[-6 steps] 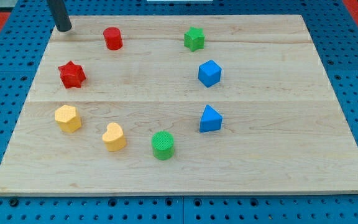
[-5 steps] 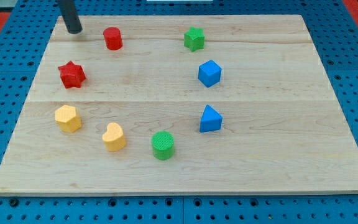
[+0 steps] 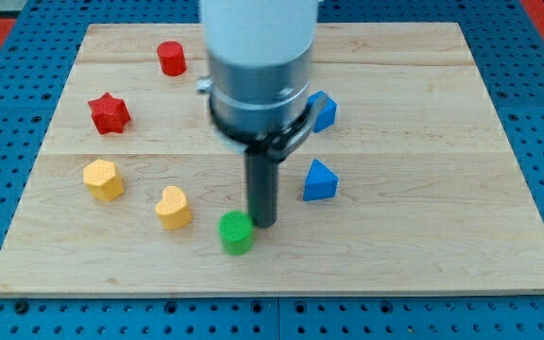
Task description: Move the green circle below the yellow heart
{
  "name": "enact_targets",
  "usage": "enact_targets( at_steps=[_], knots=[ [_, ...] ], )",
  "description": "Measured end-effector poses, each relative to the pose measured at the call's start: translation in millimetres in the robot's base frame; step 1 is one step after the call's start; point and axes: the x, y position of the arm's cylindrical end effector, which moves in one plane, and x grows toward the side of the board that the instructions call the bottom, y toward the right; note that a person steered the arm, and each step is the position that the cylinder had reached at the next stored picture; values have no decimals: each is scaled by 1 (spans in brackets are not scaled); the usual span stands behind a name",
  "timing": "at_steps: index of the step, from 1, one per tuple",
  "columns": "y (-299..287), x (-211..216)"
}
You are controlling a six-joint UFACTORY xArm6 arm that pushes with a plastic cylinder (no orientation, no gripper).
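A wooden board (image 3: 423, 236) lay on a blue pegboard, seen from above and slightly in front. The arm's pale cylindrical body filled the view's top centre, w/ a dark rod dropping from it. The arm carried no pincer, so there was nothing to be apart, together or clamped; it ended in the tip (image 3: 263, 225) only. The tip sat just beside the green circle (image 3: 236, 231), on its upper-right side, apparently touching or very nearly so (the gap was too small to tell).

The green circle stood near the view's bottom, right of and a little lower than the yellow heart (image 3: 172, 207), the two near each other but apart. A yellow block (image 3: 103, 179), roughly hexagonal, sat further left. A red star (image 3: 109, 112) and a red cylinder (image 3: 170, 58) lay toward the top left. A blue triangle (image 3: 320, 179) sat right of the rod, and a blue cube (image 3: 324, 109) showed partly behind the arm.

Judging by looks, the green circle was a small, light, rigid disc that would slide easily on smooth wood. Being round, it would likely roll off an off-centre push, so contact should be square on the side opposite the intended direction, i.e. its right face, to drive it left under the heart.
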Motion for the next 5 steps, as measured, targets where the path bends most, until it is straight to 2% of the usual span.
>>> enact_targets(
  at_steps=[1, 3, 5],
  knots=[
    [-52, 14],
    [-82, 3],
    [-84, -50]
  ],
)
